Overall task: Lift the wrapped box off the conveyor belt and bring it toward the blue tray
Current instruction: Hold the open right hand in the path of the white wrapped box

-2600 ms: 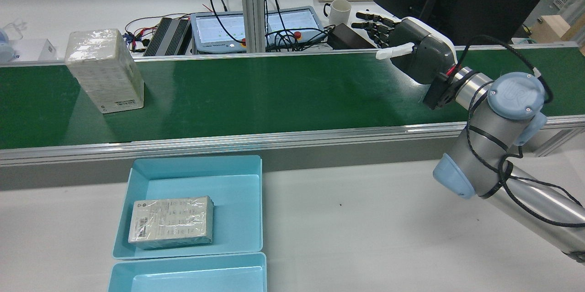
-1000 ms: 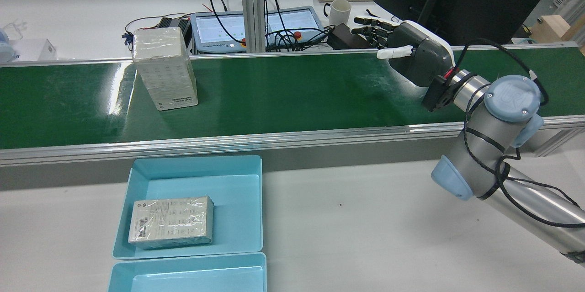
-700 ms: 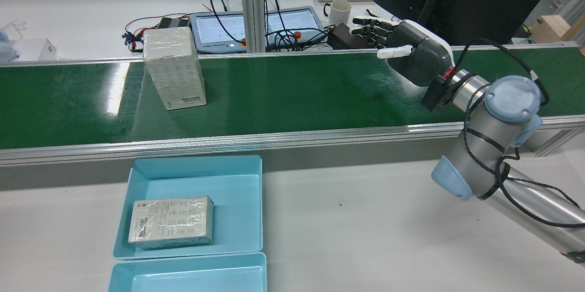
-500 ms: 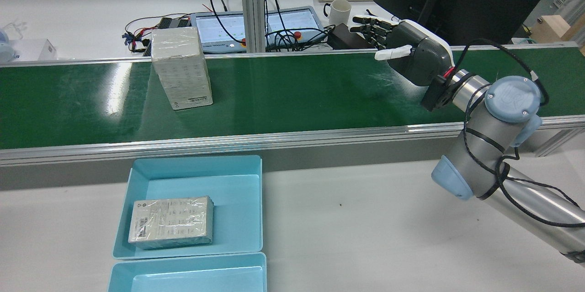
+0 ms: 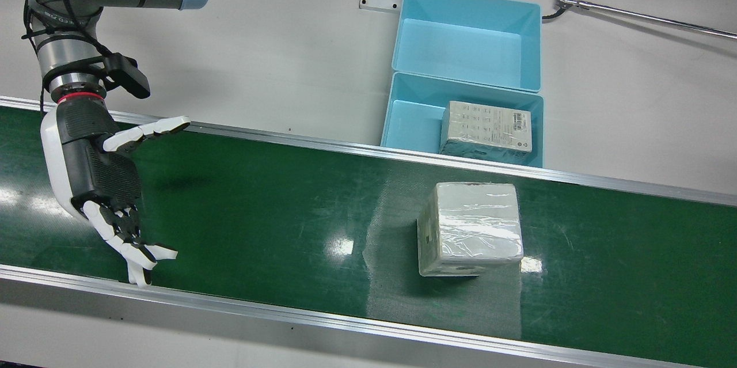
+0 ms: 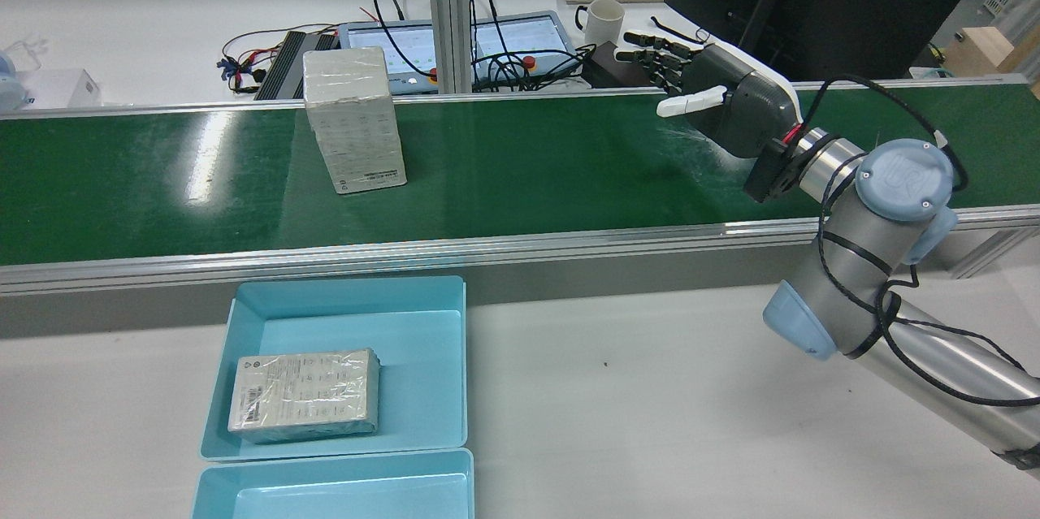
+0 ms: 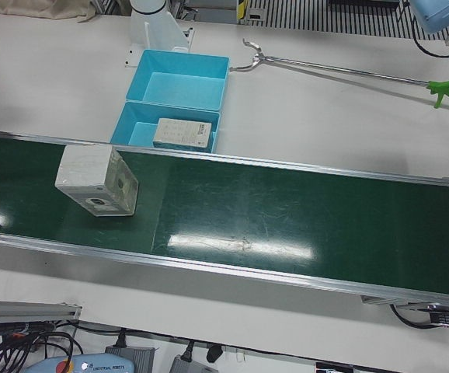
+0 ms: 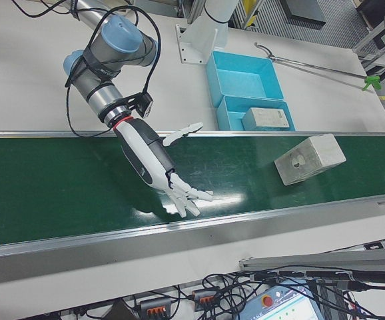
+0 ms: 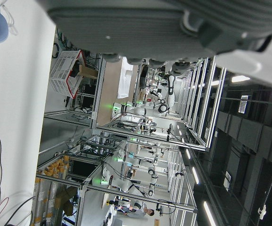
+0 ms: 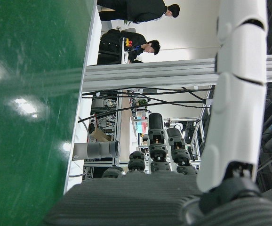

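Belt status: wrapped box upright on belt, right hand empty above it

Green conveyor belt (image 6: 520,170) runs full width between aluminium rails, glossy with light glare patches. White desk (image 6: 650,405) on the robot's side carries two light blue trays, hard plastic, rectangular with rounded corners. Blue tray (image 6: 422,356) nearest the belt holds a flat boxed item in clear film (image 6: 305,391); second tray (image 5: 466,40) sits touching it, end to end. Long metal reacher tool (image 7: 341,70) with a green handle lies on the desk right beside the trays. Far side of the belt: monitor, keyboard, mug, cables.

Wrapped box (image 6: 354,119): white carton, block shape, shiny wrinkled film, standing on end on the belt. It sits well apart from the fingers (image 6: 650,60), on the side their tips and the thumb point toward.

Right hand (image 6: 715,101): grey palm, white shell, dark fingers, white thumb. Fingers apart and extended, holding nothing, hovering over the belt's far half; fingertips reach toward the far rail. Forearm angled down from the desk side.

Left hand: only its own camera shows it, just the palm underside, so can't tell how its fingers are set.
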